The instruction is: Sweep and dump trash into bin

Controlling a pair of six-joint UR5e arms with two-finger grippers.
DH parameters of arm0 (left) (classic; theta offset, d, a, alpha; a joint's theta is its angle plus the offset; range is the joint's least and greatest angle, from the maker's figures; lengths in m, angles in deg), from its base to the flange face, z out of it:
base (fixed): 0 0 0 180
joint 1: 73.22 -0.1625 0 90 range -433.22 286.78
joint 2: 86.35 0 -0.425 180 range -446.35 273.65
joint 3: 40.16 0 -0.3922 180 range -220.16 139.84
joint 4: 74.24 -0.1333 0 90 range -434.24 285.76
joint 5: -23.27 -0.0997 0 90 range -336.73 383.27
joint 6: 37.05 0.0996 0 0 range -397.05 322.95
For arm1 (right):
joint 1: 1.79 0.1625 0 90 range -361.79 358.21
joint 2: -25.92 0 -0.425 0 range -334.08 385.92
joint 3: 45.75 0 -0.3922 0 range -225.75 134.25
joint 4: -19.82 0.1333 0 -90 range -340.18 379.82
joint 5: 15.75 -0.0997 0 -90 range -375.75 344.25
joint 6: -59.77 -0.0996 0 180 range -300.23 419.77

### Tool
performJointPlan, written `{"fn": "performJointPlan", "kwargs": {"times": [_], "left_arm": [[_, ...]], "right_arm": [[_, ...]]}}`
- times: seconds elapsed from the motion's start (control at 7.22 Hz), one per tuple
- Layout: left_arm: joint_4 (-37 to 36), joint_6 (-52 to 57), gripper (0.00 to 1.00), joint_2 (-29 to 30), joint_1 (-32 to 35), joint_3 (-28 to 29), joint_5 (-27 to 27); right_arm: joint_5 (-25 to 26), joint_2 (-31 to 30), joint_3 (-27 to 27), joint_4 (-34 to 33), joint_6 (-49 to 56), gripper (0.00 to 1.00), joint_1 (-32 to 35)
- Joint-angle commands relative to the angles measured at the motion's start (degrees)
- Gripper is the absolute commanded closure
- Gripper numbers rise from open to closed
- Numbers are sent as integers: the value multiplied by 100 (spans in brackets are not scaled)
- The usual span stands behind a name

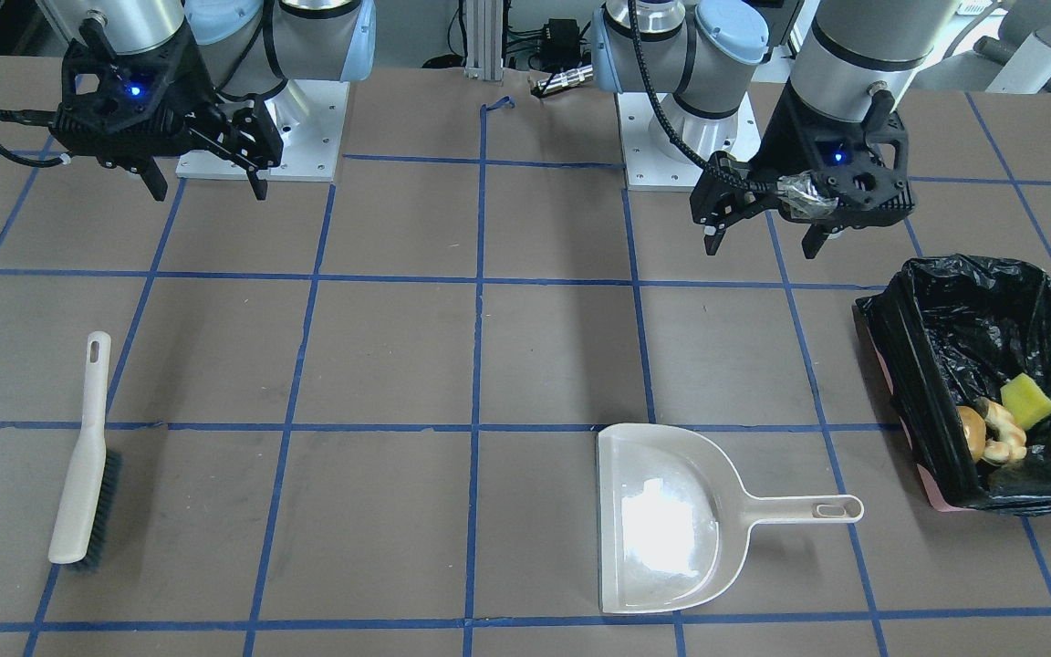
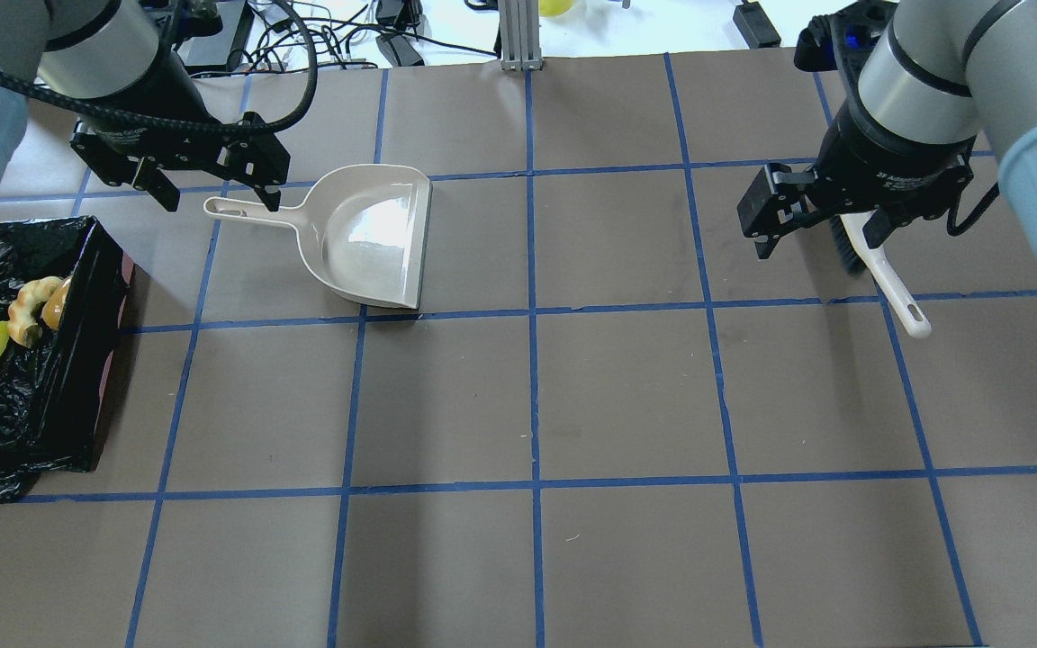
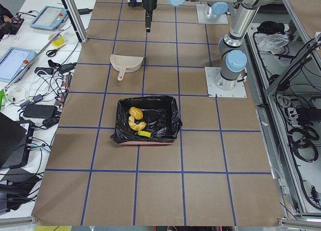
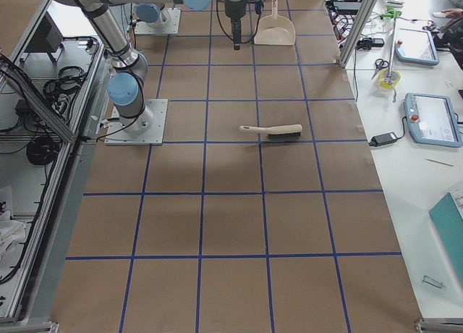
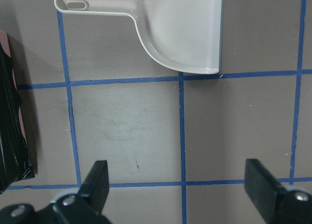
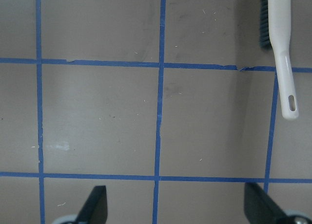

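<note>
The bin (image 1: pixel 890 356) is pink and lined with a black bag; it stands at the table's end on my left side and also shows in the overhead view (image 2: pixel 86 378). In it lie the yellow sponge chunk (image 1: pixel 1027 400), the pale crescent slice (image 1: pixel 1007 429) and the golden-brown lump (image 1: pixel 972 431). My left gripper (image 2: pixel 220 202) is open and empty, raised above the table near the dustpan's handle. My right gripper (image 2: pixel 814 247) is open and empty, raised beside the brush. The wrist views show both pairs of fingers spread wide (image 5: pixel 97 180) (image 6: pixel 100 202).
The beige dustpan (image 2: pixel 374 234) lies empty and flat on the table, handle toward the bin. A white brush (image 1: pixel 83 456) with dark bristles lies flat on my right side. Blue tape lines grid the brown table.
</note>
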Motion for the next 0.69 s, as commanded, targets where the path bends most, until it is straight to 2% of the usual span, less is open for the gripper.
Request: {"fn": "performJointPlan", "kwargs": {"times": [0.0, 0.28, 0.55], "left_arm": [[0, -20, 0, -1, -16, -18, 181], [0, 7, 0, -1, -25, -9, 172], [0, 16, 0, -18, -8, -44, 172]], "right_arm": [[-29, 40, -7, -18, -17, 0, -8], [-3, 66, -7, -289, 18, 0, -17], [6, 75, 28, -291, 0, 0, -17]]}}
